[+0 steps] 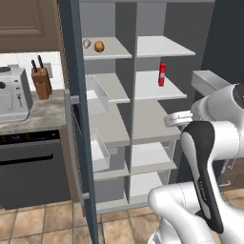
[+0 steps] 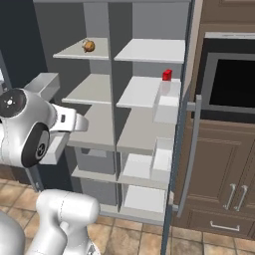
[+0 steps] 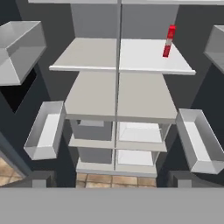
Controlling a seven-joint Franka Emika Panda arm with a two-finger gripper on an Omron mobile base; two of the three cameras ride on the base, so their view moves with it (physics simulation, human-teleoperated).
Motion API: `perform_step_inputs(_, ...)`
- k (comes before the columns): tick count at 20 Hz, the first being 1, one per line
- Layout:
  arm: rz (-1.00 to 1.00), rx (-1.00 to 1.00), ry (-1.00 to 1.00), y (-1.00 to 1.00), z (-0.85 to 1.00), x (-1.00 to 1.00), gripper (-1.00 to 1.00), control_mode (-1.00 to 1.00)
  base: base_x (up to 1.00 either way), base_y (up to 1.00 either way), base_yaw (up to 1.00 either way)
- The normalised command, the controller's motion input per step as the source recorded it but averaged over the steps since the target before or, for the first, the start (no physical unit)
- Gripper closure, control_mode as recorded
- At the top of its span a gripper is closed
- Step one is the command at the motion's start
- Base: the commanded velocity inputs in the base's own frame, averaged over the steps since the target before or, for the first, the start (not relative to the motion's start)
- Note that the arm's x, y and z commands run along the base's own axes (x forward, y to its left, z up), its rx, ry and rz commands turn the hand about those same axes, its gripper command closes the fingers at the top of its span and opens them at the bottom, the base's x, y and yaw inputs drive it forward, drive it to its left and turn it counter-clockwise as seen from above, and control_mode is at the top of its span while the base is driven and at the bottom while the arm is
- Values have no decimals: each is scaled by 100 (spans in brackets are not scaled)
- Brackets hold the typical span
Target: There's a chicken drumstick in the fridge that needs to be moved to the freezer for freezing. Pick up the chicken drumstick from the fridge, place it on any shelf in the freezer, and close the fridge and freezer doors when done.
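Note:
The tall dark blue-grey unit stands with both doors swung wide. The chicken drumstick (image 1: 99, 46) (image 2: 88, 46), a small golden-brown lump, lies on the top shelf of the left half, beside a pale knob (image 1: 86, 43). That half's door (image 1: 78, 143) shows a black patch (image 3: 17, 94), so it is the freezer (image 1: 107, 95). The fridge (image 1: 157, 90) is the right half with the plain door (image 2: 182, 129); a slim red bottle (image 3: 169, 41) stands on its second shelf. My gripper (image 3: 113, 179) is open and holds nothing. It hangs in front of the middle shelves, well below the drumstick.
White bins (image 3: 43, 131) (image 3: 199, 140) jut from both doors on either side of the hand. To the left, a counter (image 1: 43, 114) carries a coffee machine (image 1: 12, 95) and a knife block (image 1: 42, 81). On the right are a wall oven (image 2: 231, 82) and brown cabinets (image 2: 224, 169).

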Motion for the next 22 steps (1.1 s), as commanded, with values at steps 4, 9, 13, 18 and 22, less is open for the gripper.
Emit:
perform_step_inputs(4, 0, 1, -1, -66, 0, -16, -100, -100, 0, 0, 0)
perform_step_inputs(9, 0, 0, -7, -96, -3, -28, -100, -100, 0, 0, 0)
perform_step_inputs(13, 0, 0, -13, -99, -5, -44, -100, -100, 0, 0, 0)
perform_step_inputs(18, 0, 0, -9, -93, -13, -13, -100, -100, 0, 0, 0)
perform_step_inputs(22, 0, 0, -8, -76, -21, -1, -100, -100, 0, 0, 0)
